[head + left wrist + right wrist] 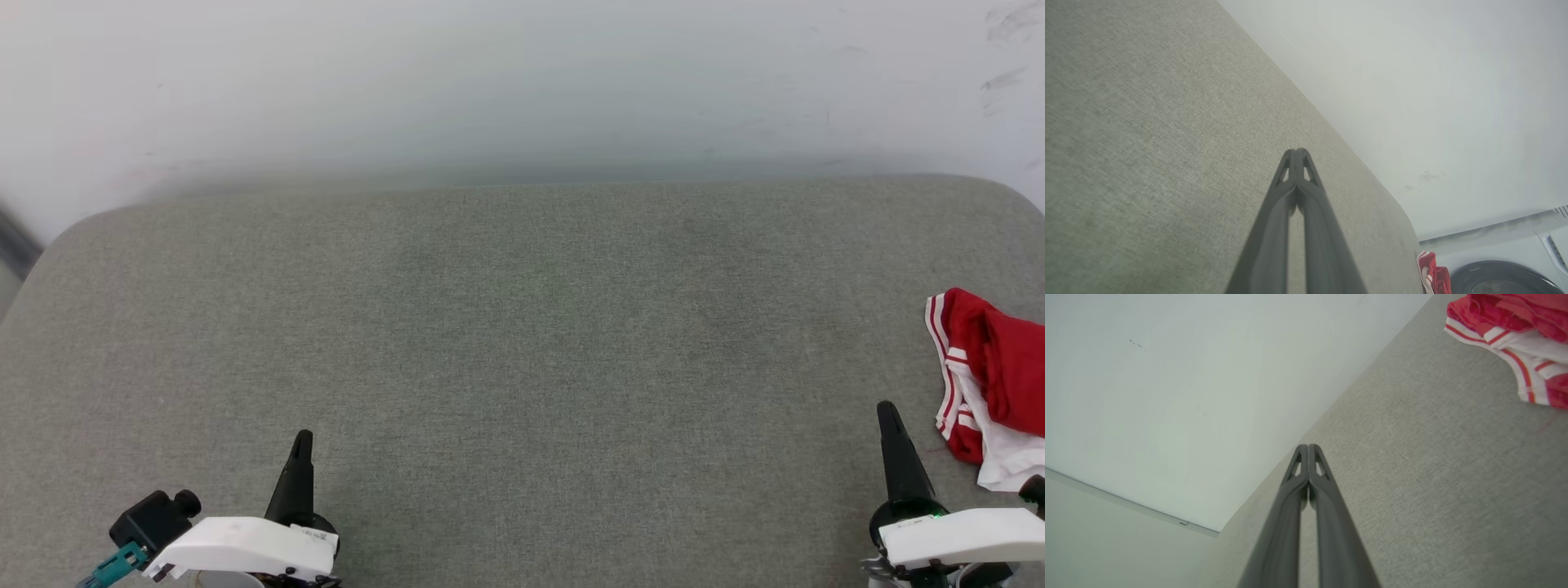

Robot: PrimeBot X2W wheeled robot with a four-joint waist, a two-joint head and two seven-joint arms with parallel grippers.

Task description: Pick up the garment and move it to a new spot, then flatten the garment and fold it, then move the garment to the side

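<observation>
Red jersey garment (992, 376) with white, stripe-trimmed sleeves lies bunched at the right edge of the grey woven surface (522, 343), while left gripper (302, 441) and right gripper (888, 412), fingers pressed together and empty, appear parked clear.

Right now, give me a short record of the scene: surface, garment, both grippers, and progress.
surface: grey fabric surface, pale wall behind
garment: red and white, crumpled at the surface's right edge
left gripper: shut, empty, above bare fabric
right gripper: shut, empty, left of the garment, apart from it
progress: not yet picked up
</observation>
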